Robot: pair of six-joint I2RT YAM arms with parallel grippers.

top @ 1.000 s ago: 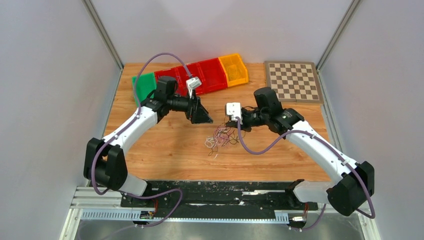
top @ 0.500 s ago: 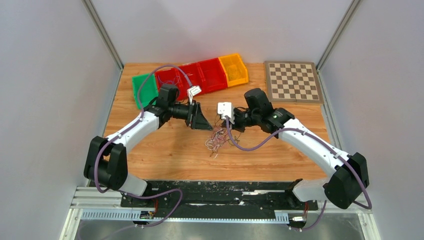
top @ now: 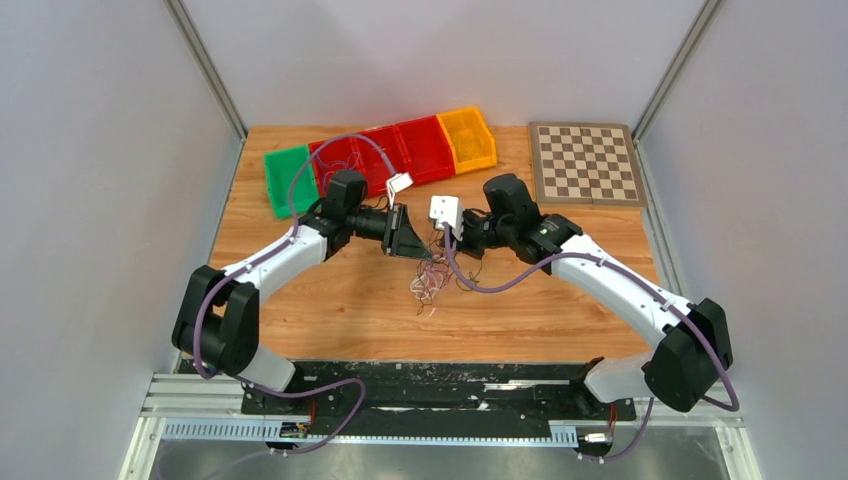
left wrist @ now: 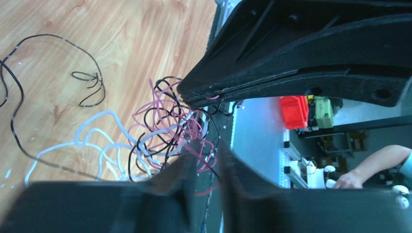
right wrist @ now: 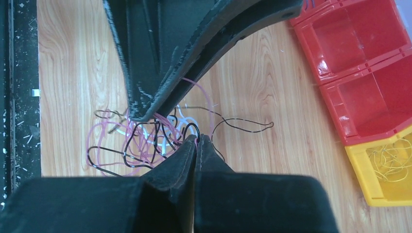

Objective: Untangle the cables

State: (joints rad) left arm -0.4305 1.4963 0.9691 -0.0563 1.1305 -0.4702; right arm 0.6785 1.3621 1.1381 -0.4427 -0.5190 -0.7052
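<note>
A tangle of thin pink, black and white cables (top: 432, 277) lies on the wooden table, partly lifted. My right gripper (right wrist: 197, 138) is shut on a pink strand at the top of the tangle (right wrist: 145, 141). My left gripper (left wrist: 209, 155) comes in from the other side, tip to tip with the right one. Its jaws stand a narrow gap apart, and pink strands of the tangle (left wrist: 160, 131) run through that gap. In the top view the left gripper (top: 425, 252) and the right gripper (top: 453, 248) meet just above the pile.
Along the back edge stand a green bin (top: 288, 178), red bins (top: 400, 150) and a yellow bin (top: 467, 138); the yellow bin (right wrist: 384, 170) holds thin wires. A chessboard (top: 585, 163) lies at the back right. A loose black cable (left wrist: 14, 87) trails right.
Both arms have swung inward and now meet over the tangle. The left jaws have gone from wide apart to a narrow gap around pink strands. The right gripper stayed shut.
</note>
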